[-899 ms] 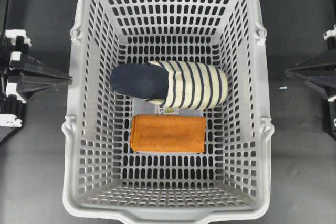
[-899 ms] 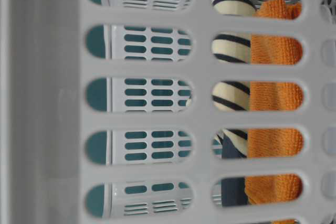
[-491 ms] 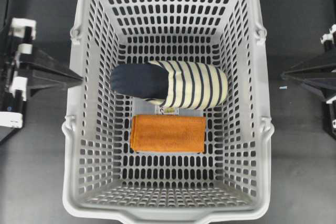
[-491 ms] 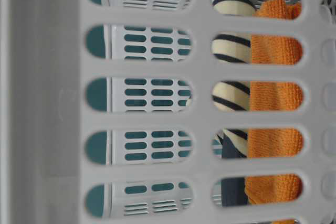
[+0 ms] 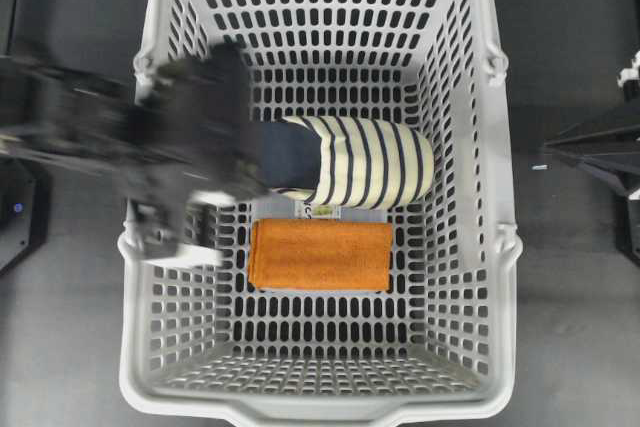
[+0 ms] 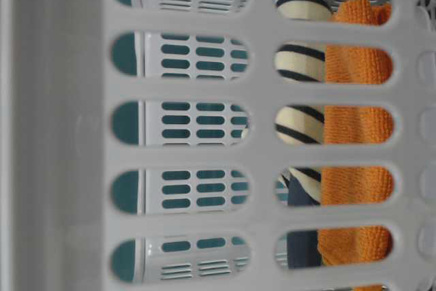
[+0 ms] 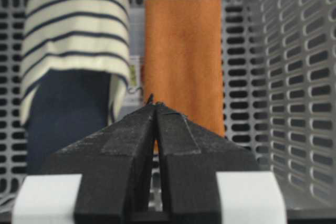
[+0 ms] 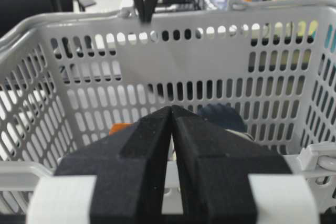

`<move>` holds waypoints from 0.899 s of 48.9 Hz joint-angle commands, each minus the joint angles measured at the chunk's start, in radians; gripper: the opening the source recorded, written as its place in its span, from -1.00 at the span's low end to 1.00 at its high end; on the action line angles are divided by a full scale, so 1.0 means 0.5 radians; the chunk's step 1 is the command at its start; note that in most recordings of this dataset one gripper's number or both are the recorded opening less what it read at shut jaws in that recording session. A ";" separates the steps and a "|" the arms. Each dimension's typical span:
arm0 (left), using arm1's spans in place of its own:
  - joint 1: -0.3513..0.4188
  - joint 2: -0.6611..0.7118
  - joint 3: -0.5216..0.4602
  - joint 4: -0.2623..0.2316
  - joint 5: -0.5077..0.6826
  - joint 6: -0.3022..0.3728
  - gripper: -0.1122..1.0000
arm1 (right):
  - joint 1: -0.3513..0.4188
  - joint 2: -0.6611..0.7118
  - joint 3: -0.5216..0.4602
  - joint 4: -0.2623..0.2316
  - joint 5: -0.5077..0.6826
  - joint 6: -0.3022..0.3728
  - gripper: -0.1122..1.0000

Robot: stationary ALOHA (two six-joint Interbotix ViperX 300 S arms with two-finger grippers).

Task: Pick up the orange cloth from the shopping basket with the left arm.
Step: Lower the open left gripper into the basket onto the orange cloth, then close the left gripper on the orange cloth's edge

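Note:
The orange cloth (image 5: 320, 254) lies folded flat on the floor of the grey shopping basket (image 5: 330, 405), just in front of a striped slipper. It also shows in the left wrist view (image 7: 182, 56) and the table-level view (image 6: 357, 127). My left gripper (image 5: 235, 187) is a motion-blurred shape over the basket's left wall, above the slipper's navy heel. In the left wrist view the left gripper (image 7: 156, 104) is shut and empty, its tip above the cloth's near edge. My right gripper (image 5: 545, 150) is shut outside the basket's right wall; it also shows in its own wrist view (image 8: 172, 109).
A navy and cream striped slipper (image 5: 340, 162) lies across the basket's middle, just beyond the cloth's far long edge. A small label (image 5: 322, 211) sits between them. The basket's tall slotted walls (image 7: 294, 77) surround both. Dark table lies on both sides.
My left arm has swung from outside the basket's left wall to over it, above the slipper's heel. The right arm, cloth and slipper have stayed put.

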 commanded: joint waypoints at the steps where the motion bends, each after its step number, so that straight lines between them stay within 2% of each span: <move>1: -0.031 0.147 -0.169 0.006 0.077 -0.009 -0.79 | 0.000 -0.006 -0.018 0.009 -0.006 0.003 -0.79; 6: -0.055 0.285 -0.236 0.009 0.071 -0.040 -0.78 | 0.000 -0.018 -0.015 0.009 -0.006 0.003 -0.79; 10: -0.086 0.362 -0.261 0.006 0.071 -0.043 -0.60 | 0.000 -0.021 -0.012 0.009 -0.006 0.003 -0.79; 14: -0.110 0.420 -0.270 0.006 0.067 -0.052 -0.26 | 0.000 -0.021 -0.006 0.009 -0.006 0.003 -0.79; 21: -0.135 0.482 -0.249 0.009 0.071 -0.095 0.52 | 0.000 -0.021 -0.003 0.009 -0.006 0.006 -0.79; 25: -0.135 0.509 -0.221 0.006 0.067 -0.110 0.79 | 0.000 -0.021 -0.003 0.009 -0.006 0.006 -0.79; 28: -0.135 0.528 -0.202 0.009 0.067 -0.110 0.84 | 0.000 -0.021 -0.003 0.009 -0.006 0.006 -0.79; 44: -0.129 0.693 -0.138 0.009 -0.028 -0.086 0.83 | -0.003 -0.025 0.003 0.009 -0.006 0.006 -0.79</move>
